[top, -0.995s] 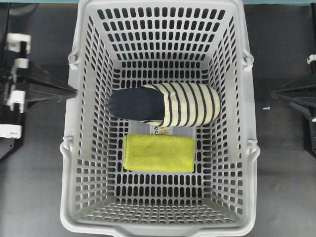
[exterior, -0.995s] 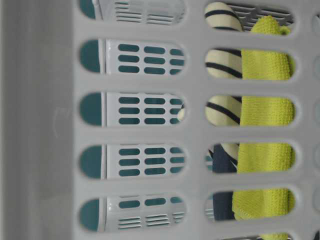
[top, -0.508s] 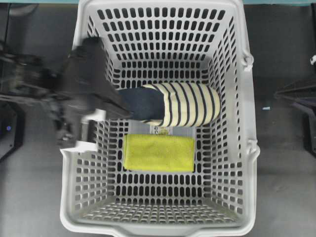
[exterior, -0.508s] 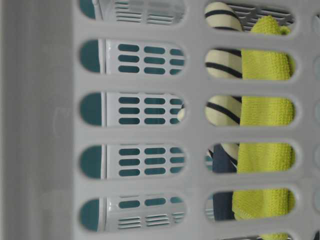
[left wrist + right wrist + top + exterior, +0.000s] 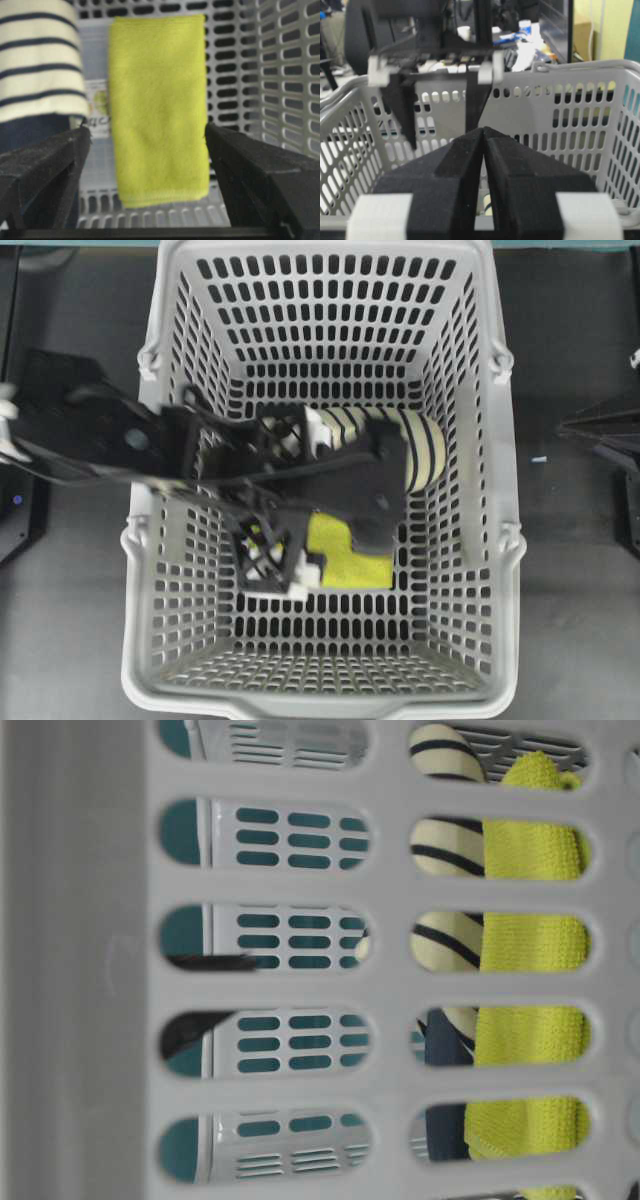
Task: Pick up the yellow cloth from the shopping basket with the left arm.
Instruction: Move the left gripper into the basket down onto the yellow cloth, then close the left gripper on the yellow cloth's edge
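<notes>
Yellow cloth [image 5: 157, 112] lying centre frame in shopping basket [image 5: 480, 540]; printed label [image 5: 99, 111] unreadable; left gripper [image 5: 145, 145] fingers spreading released above it; right gripper [image 5: 484, 145] fingers sitting clenched, empty

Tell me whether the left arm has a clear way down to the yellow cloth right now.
Probably yes: the left gripper is open above the yellow cloth, whose top lies bare. The striped slipper sits beside it, not over it.
</notes>
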Action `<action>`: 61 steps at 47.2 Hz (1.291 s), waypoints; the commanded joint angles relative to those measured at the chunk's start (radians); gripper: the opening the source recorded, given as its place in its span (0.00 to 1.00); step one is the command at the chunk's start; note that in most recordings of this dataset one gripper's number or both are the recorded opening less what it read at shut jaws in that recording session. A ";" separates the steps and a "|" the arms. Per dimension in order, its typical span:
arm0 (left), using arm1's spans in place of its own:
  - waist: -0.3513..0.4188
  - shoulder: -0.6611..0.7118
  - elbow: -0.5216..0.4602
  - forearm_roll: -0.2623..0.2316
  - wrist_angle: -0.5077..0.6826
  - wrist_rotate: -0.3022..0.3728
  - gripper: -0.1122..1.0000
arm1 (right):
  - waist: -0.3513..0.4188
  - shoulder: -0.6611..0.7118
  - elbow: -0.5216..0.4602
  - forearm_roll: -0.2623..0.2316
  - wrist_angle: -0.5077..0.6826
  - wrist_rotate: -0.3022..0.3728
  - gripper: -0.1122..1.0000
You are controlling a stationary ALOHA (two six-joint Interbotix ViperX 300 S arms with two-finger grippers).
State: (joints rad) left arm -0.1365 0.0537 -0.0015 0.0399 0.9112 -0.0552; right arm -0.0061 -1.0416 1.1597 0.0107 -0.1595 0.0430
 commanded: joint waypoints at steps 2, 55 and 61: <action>-0.014 0.012 -0.035 0.005 0.002 -0.017 0.89 | -0.003 0.005 -0.017 0.003 0.008 0.000 0.10; -0.014 0.144 0.127 0.005 -0.097 -0.038 0.80 | -0.049 -0.023 -0.011 0.005 0.011 0.031 0.80; -0.014 0.143 0.129 0.005 -0.095 -0.037 0.66 | -0.049 -0.028 -0.011 0.005 0.008 0.031 0.80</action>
State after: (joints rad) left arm -0.1503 0.2071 0.1289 0.0414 0.8176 -0.0920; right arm -0.0522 -1.0723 1.1597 0.0107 -0.1411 0.0721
